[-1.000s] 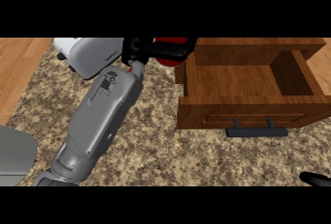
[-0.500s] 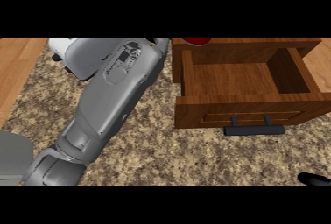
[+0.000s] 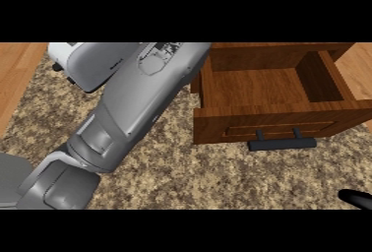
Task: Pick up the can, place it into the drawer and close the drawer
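Right of left forearm [image 3: 131, 113]: open drawer [image 3: 269, 88]; can unseen.

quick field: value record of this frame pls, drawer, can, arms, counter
drawer: open, wooden, nothing visible inside
drawer handle: dark bar on the front panel, untouched
can: not visible in the head view
left forearm: grey, runs from lower left up to the top edge beside the drawer; its robot hand is out of view
right robot hand: only a black tip at the lower right edge
counter: speckled granite top
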